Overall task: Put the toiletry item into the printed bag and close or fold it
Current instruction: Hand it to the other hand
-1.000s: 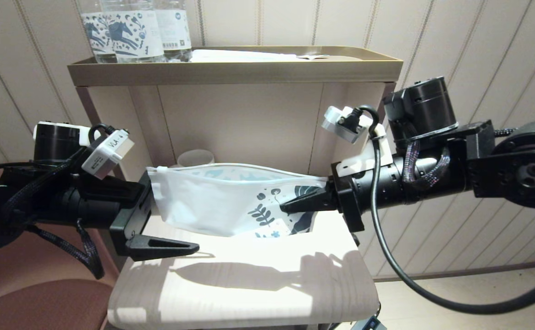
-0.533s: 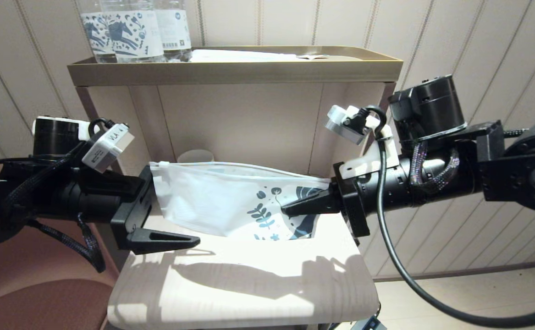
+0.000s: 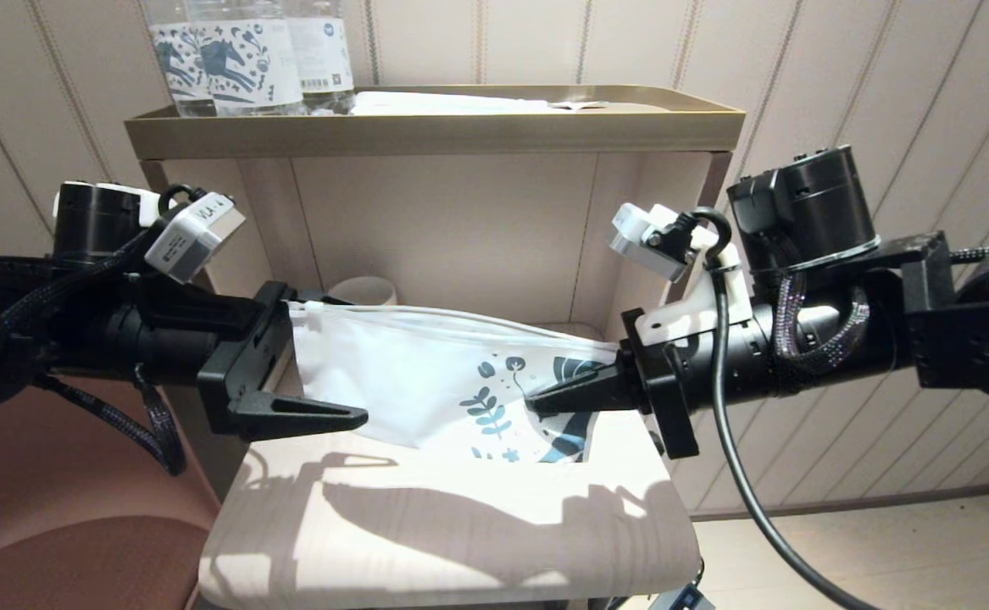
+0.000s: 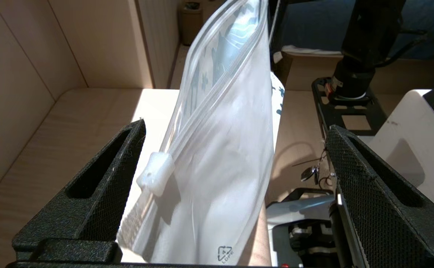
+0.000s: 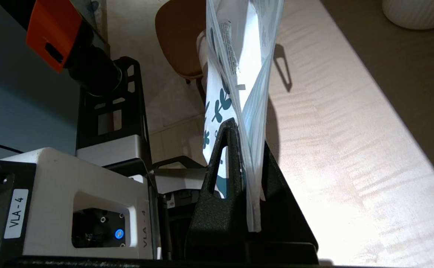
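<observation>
A label reading "VLA-4" is seen on the white housing [image 5: 75, 208] in the right wrist view, and a recycling mark with "LDPE" is printed near the bag's [image 3: 426, 381] edge in the left wrist view; the text on the bottles' [image 3: 240, 55] labels is too small to be read. The bag is held in the air above the lower shelf [image 3: 452, 534], stretched between the two arms, its zip edge uppermost and its blue leaf print toward the right arm. The right gripper [image 3: 545, 398] is clamped on the printed end; in the right wrist view the plastic is seen pinched between the closed black fingers [image 5: 224, 163]. The left gripper [image 3: 325, 360] is spread wide at the plain end, with one finger [image 4: 101, 186] near the white slider [image 4: 155, 173] and the other finger [image 4: 369, 193] well apart from the bag; the bag's end is seen passing between them toward the gripper's base, but whether it is touched there cannot be told. A white cup [image 3: 363, 291] stands behind the bag at the back of the shelf. The toiletry item cannot be made out in any view.
</observation>
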